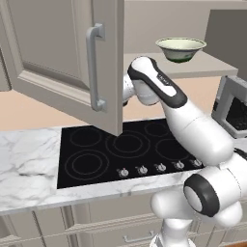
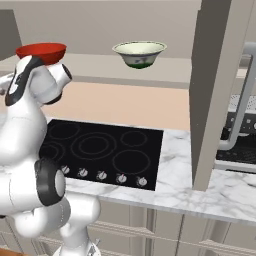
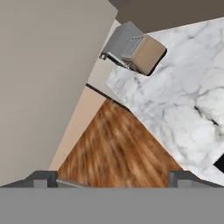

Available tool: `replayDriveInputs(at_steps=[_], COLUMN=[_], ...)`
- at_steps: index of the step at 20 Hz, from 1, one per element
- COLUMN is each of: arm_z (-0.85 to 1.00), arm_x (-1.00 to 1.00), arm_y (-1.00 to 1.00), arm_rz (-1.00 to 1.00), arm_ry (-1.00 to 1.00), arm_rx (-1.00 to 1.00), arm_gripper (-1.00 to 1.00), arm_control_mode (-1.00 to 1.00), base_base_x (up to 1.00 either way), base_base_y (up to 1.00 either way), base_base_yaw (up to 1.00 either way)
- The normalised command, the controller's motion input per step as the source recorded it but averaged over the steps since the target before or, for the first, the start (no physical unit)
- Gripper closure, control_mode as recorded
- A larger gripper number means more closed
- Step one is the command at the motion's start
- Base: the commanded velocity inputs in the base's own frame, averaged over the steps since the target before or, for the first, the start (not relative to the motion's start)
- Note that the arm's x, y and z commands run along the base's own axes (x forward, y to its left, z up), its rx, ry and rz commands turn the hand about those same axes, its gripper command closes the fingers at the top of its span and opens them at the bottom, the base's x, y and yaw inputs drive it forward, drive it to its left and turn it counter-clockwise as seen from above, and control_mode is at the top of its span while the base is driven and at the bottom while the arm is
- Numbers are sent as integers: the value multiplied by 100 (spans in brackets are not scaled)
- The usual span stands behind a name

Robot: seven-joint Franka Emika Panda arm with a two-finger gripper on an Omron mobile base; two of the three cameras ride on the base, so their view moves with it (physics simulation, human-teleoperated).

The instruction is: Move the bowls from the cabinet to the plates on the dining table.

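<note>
Gripper (image 3: 112, 178) tips sit wide apart, mostly cut off low in the hand view. Red bowl (image 2: 41, 51) is half hidden behind the arm; cream-green bowl (image 2: 139, 53) stands clear on the cabinet shelf (image 2: 170, 70).

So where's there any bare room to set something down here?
The marble counter left of the black cooktop is bare, as is the strip right of it. On the cabinet shelf, room lies between the red bowl and the cream-green bowl.

Glossy red bowl (image 2: 41, 51), veined marble counter (image 1: 29, 159) (polished-looking), brushed metal cabinet handle (image 1: 95, 67), wood-grain floor (image 3: 118, 148).
</note>
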Motion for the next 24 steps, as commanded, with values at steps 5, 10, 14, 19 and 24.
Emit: replayDriveInputs(at_steps=[5, 10, 14, 19, 24], arm_z=[17, 14, 3, 0, 0], arm_x=[12, 0, -4, -27, -34], arm_y=[8, 2, 21, 35, 38], arm_rz=[12, 15, 5, 5, 6], arm_ry=[6, 0, -4, -1, -2], arm_rx=[15, 17, 4, 1, 2], arm_gripper=[-100, -100, -100, -100, -100], arm_control_mode=[-100, -100, -100, -100, -100], base_base_x=[0, 0, 0, 0, 0], base_base_y=[0, 0, 0, 0, 0], base_base_yaw=[0, 0, 0, 0, 0])
